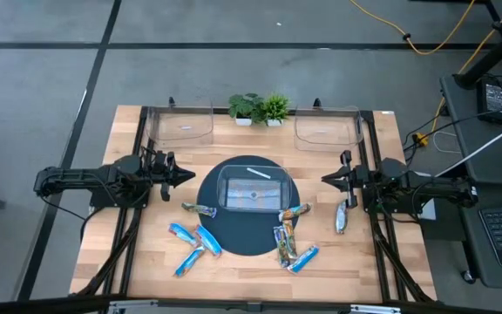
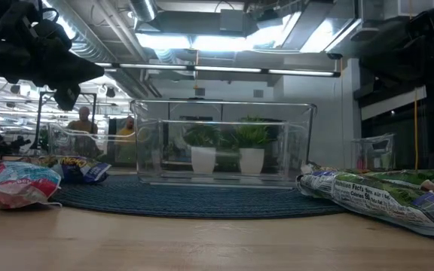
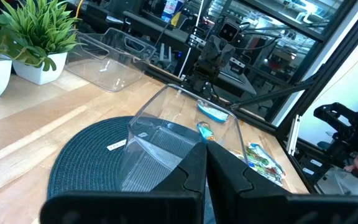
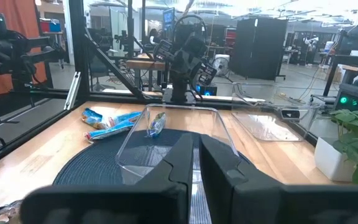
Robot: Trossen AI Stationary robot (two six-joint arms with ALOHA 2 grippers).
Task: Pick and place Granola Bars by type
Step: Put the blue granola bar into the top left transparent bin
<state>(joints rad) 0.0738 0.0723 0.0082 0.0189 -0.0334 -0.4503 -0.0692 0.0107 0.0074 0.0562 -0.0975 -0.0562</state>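
None of the Granola Bars [image 1: 197, 242] appears sorted: all lie loose on the desk [image 1: 129, 235], from 8 to 3 o'clock around the round mat [image 1: 209, 228]. The three clear bins [image 1: 252, 190] look empty. Left gripper [image 1: 183, 175] and right gripper [image 1: 329, 179] hover with jaws closed, holding nothing.

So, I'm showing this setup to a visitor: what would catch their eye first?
Probably the clear bin on the dark round mat mid-table, with shiny granola bars scattered along the mat's front edge. Next, the left gripper and right gripper, both shut, flanking the mat.
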